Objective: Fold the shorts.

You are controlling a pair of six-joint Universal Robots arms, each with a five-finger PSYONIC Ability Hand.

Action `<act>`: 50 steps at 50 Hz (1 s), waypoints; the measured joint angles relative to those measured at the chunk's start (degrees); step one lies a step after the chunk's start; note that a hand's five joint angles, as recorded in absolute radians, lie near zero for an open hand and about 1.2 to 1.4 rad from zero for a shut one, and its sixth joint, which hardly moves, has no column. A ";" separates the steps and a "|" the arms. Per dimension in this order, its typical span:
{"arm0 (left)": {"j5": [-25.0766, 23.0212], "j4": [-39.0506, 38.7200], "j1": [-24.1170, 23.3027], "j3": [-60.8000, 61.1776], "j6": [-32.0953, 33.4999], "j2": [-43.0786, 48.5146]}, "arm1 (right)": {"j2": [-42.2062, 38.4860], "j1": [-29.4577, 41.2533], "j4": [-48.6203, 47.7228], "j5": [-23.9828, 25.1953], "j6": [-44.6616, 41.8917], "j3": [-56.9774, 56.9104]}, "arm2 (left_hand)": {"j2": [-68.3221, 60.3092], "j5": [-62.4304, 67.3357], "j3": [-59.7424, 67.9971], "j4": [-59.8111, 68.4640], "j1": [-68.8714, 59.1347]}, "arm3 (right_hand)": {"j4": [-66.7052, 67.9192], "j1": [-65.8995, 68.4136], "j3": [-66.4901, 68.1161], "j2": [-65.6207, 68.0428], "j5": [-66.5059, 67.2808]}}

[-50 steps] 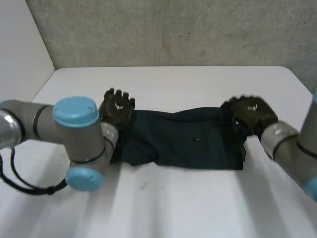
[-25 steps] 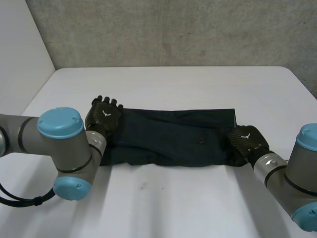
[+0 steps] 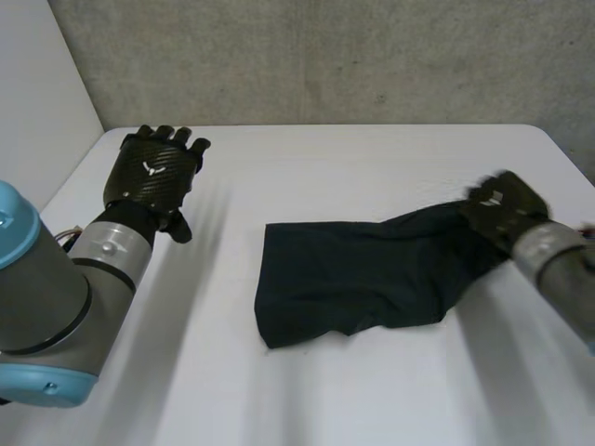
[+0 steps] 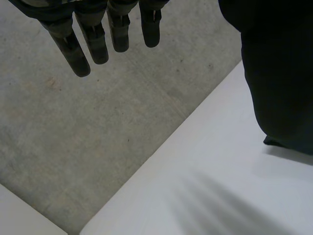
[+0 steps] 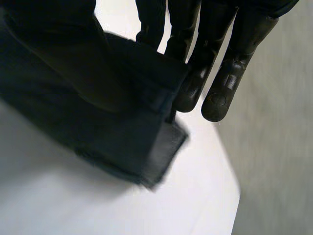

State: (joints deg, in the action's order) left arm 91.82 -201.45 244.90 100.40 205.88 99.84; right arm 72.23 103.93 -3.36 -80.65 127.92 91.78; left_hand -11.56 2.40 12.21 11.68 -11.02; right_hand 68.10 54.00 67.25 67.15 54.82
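Items hard to resolve: in the head view, my right hand [image 3: 503,210], at the right of the frame, merges with the dark cloth at its fingertips, so I read its grip from the right wrist view. There too my thumb is nearly the same tone as the fabric and its outline cannot be traced fully. My right forearm is cut off at the right edge of the head view. I cannot tell whether the held end of the garment is the waistband or a leg opening. Right hand: closed in a pinch, with fairly straight fingers [image 5: 230,68] on one side of the cloth and the thumb on the other, gripping the dark navy fabric shorts [image 3: 353,279] at one end, close to a corner with a flat stitched hem band. Left hand [image 3: 149,177]: at the upper left of the head view, well apart from the shorts, fingers [image 4: 94,43] straight and slightly spread, holding and touching nothing; its palm is cut off in the left wrist view. The shorts lie right of centre on the smooth white table [image 3: 372,390] as a soft, creased, roughly rectangular shape. Their left edge is flat and nearly straight, and their right end narrows and rises toward my right hand. A rough grey concrete wall [image 3: 325,56] stands behind the table's far edge.
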 measured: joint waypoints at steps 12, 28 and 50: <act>0.62 -0.36 -0.21 -0.14 -1.70 -0.46 | -9.21 27.48 -2.29 9.56 -0.41 -10.48 | 0.01 0.00 0.00 0.00 0.00 | 0.15 1.16 0.00 0.00 0.33; 0.66 0.21 -1.11 -7.80 -10.74 1.79 | -5.44 21.29 -3.19 14.42 38.47 -13.31 | 0.01 0.00 0.00 0.00 0.00 | -54.70 -42.43 -55.02 -54.82 -51.34; 10.79 16.97 -13.36 -14.86 -17.65 20.76 | -26.38 16.23 16.48 8.41 42.81 -29.58 | 0.01 0.00 0.01 0.00 -0.18 | -54.70 -42.43 -55.02 -54.82 -51.34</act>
State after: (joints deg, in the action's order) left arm 102.62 -184.48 231.54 85.54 188.23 120.60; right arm 45.85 120.16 13.12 -72.24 170.73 62.20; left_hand -11.55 2.40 12.22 11.68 -11.20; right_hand 13.40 11.57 12.23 12.32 3.48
